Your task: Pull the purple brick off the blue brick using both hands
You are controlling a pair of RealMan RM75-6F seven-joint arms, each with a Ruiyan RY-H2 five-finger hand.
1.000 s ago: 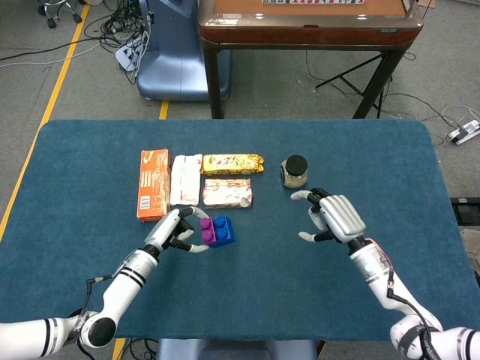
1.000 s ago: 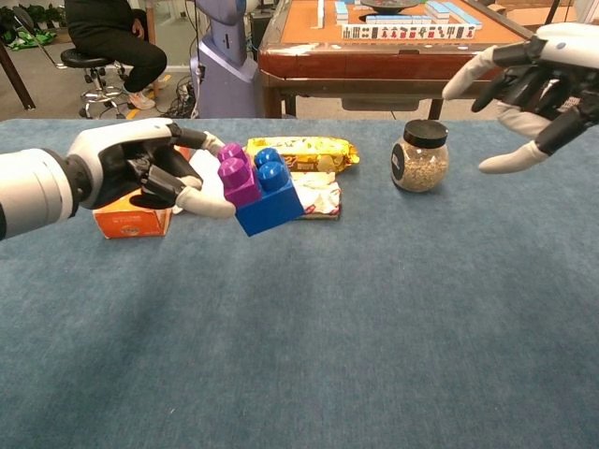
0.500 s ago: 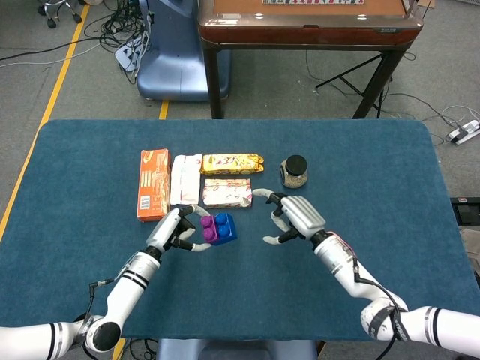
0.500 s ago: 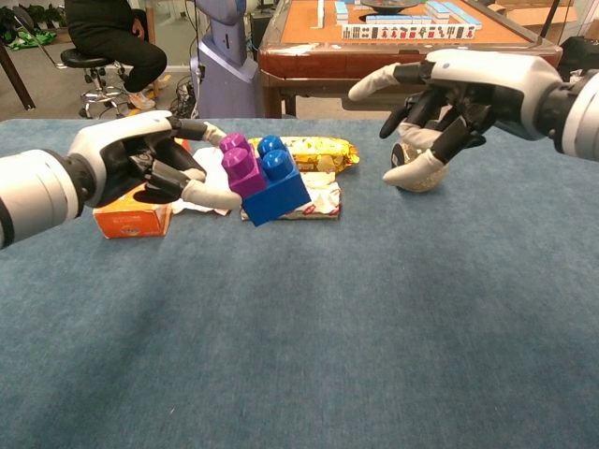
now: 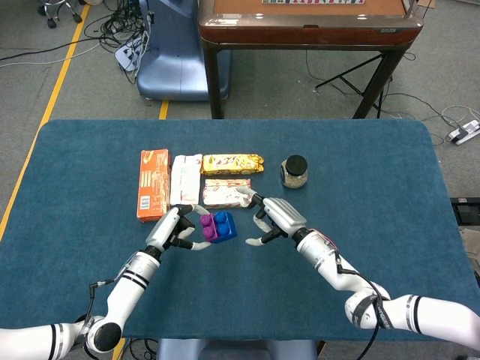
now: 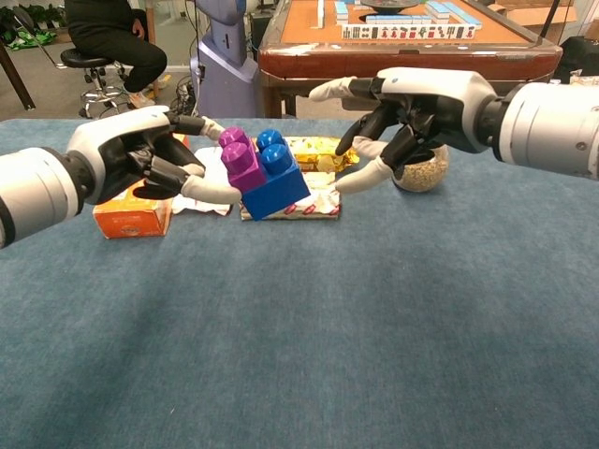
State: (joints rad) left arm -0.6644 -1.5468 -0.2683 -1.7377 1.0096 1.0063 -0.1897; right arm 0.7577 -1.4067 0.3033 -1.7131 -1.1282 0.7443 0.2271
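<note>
Above the blue table [image 5: 390, 187], near a mahjong table [image 5: 307, 30], the left hand [image 6: 140, 154] holds the purple brick [image 6: 241, 161] joined to the blue brick [image 6: 276, 182], with the right hand [image 6: 412, 103] spread wide beside it.

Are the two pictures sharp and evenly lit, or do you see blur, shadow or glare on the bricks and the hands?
Head view: sharp and evenly lit, with no glare on the purple brick or the blue brick. Chest view: both bricks are crisp, soft shadows lie on the cloth below the left hand and right hand, and the close forearms loom large at the frame edges.
</note>
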